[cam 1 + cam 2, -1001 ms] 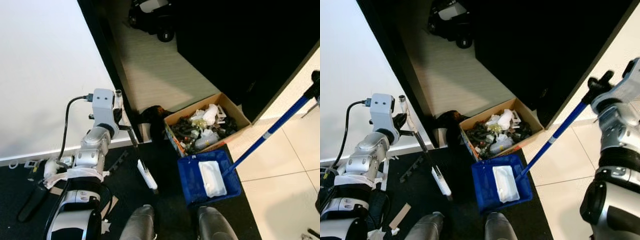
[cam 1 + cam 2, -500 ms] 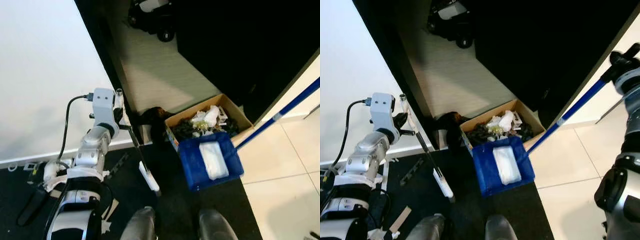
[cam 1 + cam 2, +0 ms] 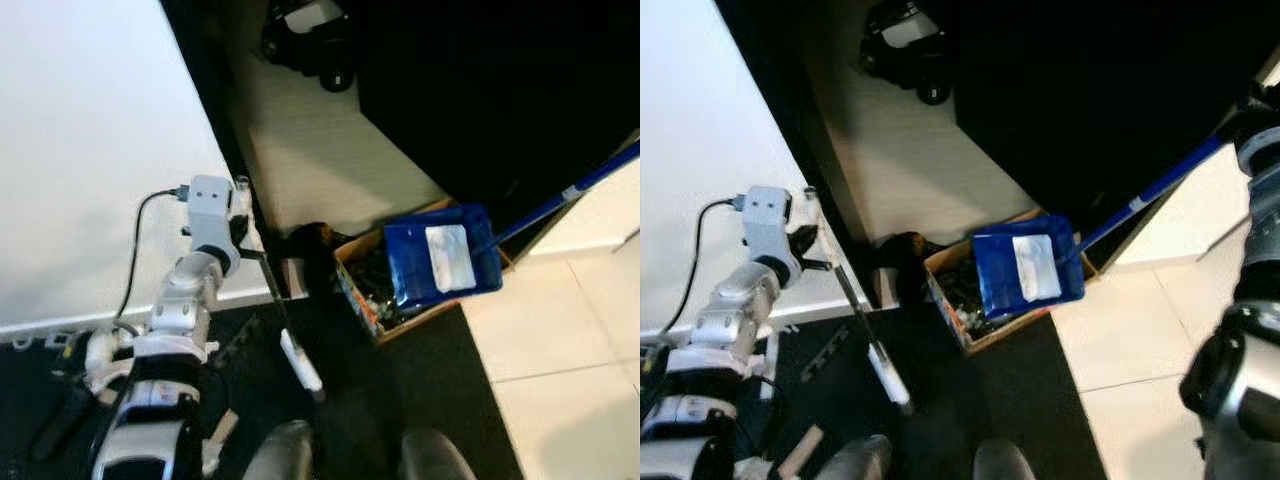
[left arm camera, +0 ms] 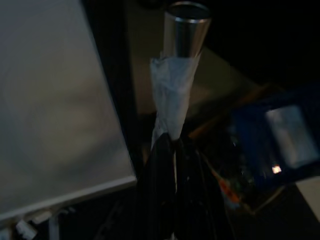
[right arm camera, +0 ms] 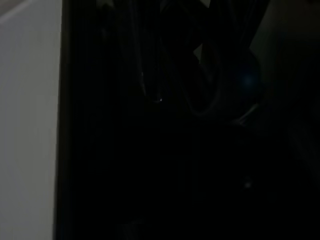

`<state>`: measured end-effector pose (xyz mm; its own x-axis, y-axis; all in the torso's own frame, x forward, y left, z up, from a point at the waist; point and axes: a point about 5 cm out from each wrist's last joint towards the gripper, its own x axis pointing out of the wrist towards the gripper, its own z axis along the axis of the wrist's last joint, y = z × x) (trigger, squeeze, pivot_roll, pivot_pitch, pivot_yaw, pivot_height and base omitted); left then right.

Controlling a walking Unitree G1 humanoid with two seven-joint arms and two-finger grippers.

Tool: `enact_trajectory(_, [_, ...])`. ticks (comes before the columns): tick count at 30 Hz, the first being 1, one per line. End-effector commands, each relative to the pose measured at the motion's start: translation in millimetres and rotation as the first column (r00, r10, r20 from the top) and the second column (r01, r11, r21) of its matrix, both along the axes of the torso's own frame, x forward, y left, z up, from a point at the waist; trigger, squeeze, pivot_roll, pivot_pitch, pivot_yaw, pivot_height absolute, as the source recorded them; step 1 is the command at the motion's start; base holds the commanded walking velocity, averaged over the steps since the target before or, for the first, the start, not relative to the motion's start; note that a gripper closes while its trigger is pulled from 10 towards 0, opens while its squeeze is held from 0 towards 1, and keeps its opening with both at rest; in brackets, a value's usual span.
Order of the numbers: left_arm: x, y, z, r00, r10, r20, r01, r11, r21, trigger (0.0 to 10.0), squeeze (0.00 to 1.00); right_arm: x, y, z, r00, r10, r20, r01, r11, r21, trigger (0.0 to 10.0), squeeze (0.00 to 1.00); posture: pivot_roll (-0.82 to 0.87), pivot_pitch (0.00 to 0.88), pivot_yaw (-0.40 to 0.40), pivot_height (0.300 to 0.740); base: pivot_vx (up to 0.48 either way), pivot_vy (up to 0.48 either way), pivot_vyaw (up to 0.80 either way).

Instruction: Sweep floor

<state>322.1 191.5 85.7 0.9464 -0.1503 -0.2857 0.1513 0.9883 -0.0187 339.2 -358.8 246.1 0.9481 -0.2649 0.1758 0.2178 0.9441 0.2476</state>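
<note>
Standing on the far left is a tall white wall panel (image 3: 90, 150), and just beside its dark edge we see the left hand (image 3: 808, 243) closed around the thin black handle of a small broom (image 3: 845, 295); from the left wrist camera the black fingers (image 4: 162, 165) clamp a shaft wrapped in white tape with a silver metal tube end (image 4: 185, 27) above them. That handle slants down toward us to a white brush head (image 3: 300, 360) resting on the black floor mat (image 3: 400, 390), close in front of the robot's two grey feet (image 3: 280, 455). Next comes the open brown cardboard box (image 3: 970, 335) full of dark mixed rubbish, sitting where the mat meets the pale striped floor (image 3: 320, 160). Held over the right half of that box, tilted, is the blue plastic dustpan (image 3: 1025, 275) with a flat white wad of paper (image 3: 1035, 265) lying inside it. Its long blue pole (image 3: 1150, 195) rises to the right, up to the right hand (image 3: 1250, 105) at the frame's edge; we cannot tell how its fingers sit, as the right wrist camera is almost wholly dark. Beyond, a black wheeled machine (image 3: 310, 35) sits at the top, and cream floor tiles (image 3: 560, 350) lie on the right.
</note>
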Motion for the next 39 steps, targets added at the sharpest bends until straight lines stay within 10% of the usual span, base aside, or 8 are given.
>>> enact_trajectory(1, [0.8,2.4,7,0.999,0.002,0.038,-0.001,1.0,-0.01,10.0,0.0,1.8,3.2,11,0.998,0.008,0.056,-0.007,1.0,-0.015,10.0,0.0,-0.01,0.025,0.036,0.74,0.48,0.0,0.0])
enact_trajectory(39, [-2.0,-0.2,1,0.999,-0.042,0.023,0.041,0.999,0.024,10.0,0.0,-9.9,-15.2,29,0.987,-0.102,0.121,0.112,0.99,-0.081,10.0,0.0,-0.02,0.039,0.05,0.74,0.11,-0.141,0.0])
